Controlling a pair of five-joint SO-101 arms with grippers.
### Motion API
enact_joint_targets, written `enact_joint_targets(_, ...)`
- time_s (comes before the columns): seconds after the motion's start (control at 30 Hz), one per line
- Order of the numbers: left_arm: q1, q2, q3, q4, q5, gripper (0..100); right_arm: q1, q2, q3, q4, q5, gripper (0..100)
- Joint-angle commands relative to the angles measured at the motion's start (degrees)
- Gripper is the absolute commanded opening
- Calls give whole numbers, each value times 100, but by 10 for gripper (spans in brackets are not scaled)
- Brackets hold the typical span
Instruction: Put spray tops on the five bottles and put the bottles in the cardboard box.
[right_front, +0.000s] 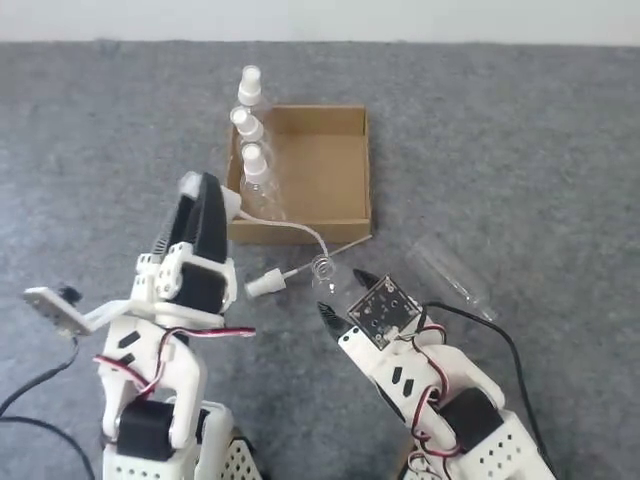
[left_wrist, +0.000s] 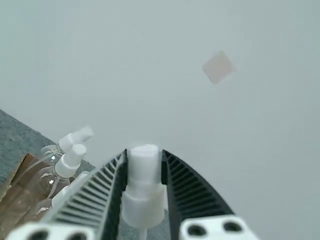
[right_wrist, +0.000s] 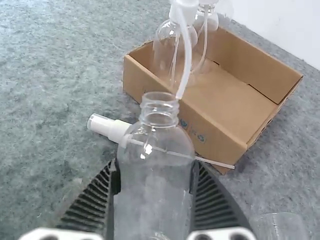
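Left gripper (left_wrist: 144, 156) clamps a spray top (left_wrist: 144, 200), dip tube (right_wrist: 186, 55) aimed at the open bottle (right_wrist: 155, 145), which the right gripper (right_wrist: 155, 171) grips steady at frame centre for capping.

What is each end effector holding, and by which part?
Left end effector: spray top, clamped by its head. Right end effector: open bottle, clamped around its body.
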Motion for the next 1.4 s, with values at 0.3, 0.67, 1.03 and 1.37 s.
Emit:
enact_joint_targets(0.3, -88, -105, -295, 97, -53, 12, -48, -110, -123, -171, 62, 7)
enact_joint_targets(0.67, -431, -114, -681, 62, 79, 12, -75, -110, -97, -171, 62, 7)
enact_joint_targets(1.03, -352, -114, -743, 501, 202, 12, -48, -110, -97, -171, 62, 7)
enact_joint_targets(1.37, 35, -105, -514, 501, -79, 12, -48, -110, -105, -154, 62, 7)
